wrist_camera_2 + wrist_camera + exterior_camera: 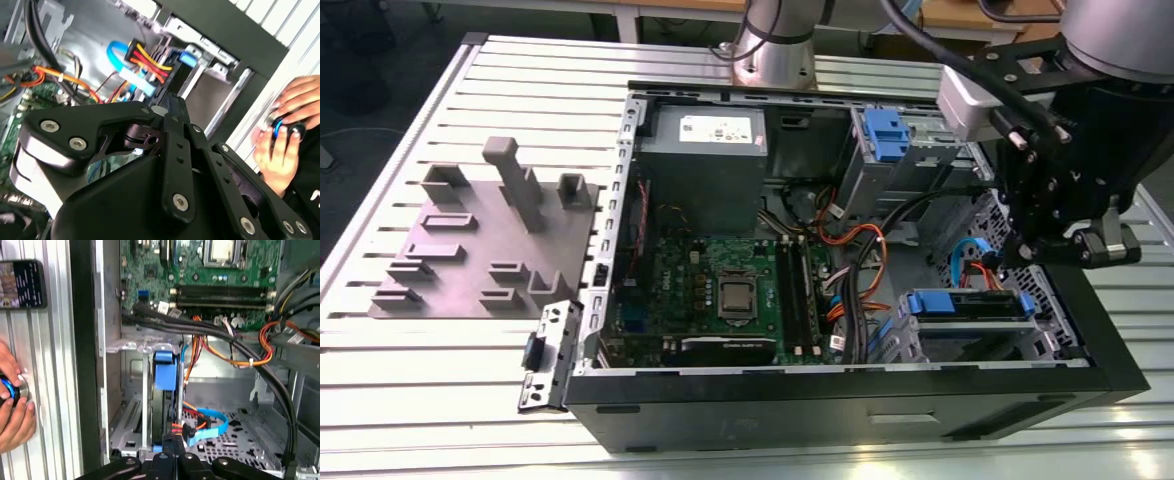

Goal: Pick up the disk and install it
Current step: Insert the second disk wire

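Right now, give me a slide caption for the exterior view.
Arm's pincer lowered inside the open computer case, above the blue-bracketed disk seated in the drive bay.

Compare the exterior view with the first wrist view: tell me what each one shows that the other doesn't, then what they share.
Only the exterior view takes in the whole open computer case, the grey power supply box, the grey fixture plate on the slatted table, and the arm with its gripper over the case's right side.

Only the first wrist view shows a person's hand on a round knob and a phone on the table outside the case.

Both show the green motherboard, the orange and red cables, and a blue bracket at the drive bay.
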Tool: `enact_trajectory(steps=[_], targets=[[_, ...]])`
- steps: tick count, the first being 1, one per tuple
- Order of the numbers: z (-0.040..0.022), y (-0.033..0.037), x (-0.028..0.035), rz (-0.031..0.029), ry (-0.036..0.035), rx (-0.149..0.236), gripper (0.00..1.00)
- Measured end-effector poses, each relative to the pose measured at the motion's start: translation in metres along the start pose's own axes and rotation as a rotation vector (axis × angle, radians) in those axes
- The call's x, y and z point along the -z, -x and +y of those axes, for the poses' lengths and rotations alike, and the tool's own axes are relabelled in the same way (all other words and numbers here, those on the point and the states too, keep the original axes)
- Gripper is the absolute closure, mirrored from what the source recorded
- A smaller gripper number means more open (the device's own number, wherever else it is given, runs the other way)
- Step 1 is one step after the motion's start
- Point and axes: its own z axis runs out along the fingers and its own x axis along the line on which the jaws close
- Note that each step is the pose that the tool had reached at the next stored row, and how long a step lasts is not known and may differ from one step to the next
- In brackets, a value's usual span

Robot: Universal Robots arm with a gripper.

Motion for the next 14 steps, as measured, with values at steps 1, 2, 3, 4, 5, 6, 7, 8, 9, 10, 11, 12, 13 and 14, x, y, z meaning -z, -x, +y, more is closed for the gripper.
enact_trajectory(steps=[1, 2, 3, 4, 5, 6, 7, 8, 9, 10, 11, 12, 13, 14], targets=[[0.0000, 0.0000, 0.0000, -0.0007, 0.0142, 0.000, 0.89], [0.0000, 0.0000, 0.0001, -0.0010, 0.0274, 0.000, 0.89], [0.0000, 0.0000, 0.0001, -0.0015, 0.0413, 0.001, 0.89], [0.0000, 0.0000, 0.0000, -0.0019, 0.0551, 0.001, 0.89], [0.0000, 0.0000, 0.0000, -0.0023, 0.0698, 0.001, 0.89], [0.0000, 0.0000, 0.0001, -0.0029, 0.0831, 0.001, 0.89], [0.0000, 0.0000, 0.0001, -0.0037, 0.0961, 0.001, 0.89], [0.0000, 0.0000, 0.0000, -0.0046, 0.1086, 0.001, 0.89], [-0.0001, 0.0000, 0.0000, -0.0052, 0.1185, 0.001, 0.89], [-0.0003, 0.0000, 0.0000, -0.0077, 0.1243, 0.001, 0.89], [-0.0004, 0.0000, 0.0000, -0.0165, 0.1257, 0.000, 0.89], [-0.0007, 0.0000, -0.0001, -0.0281, 0.1265, -0.002, 0.89], [-0.0015, 0.0000, -0.0003, -0.0345, 0.1272, -0.003, 0.89], [-0.0033, 0.0000, -0.0007, -0.0364, 0.1283, -0.003, 0.89]])
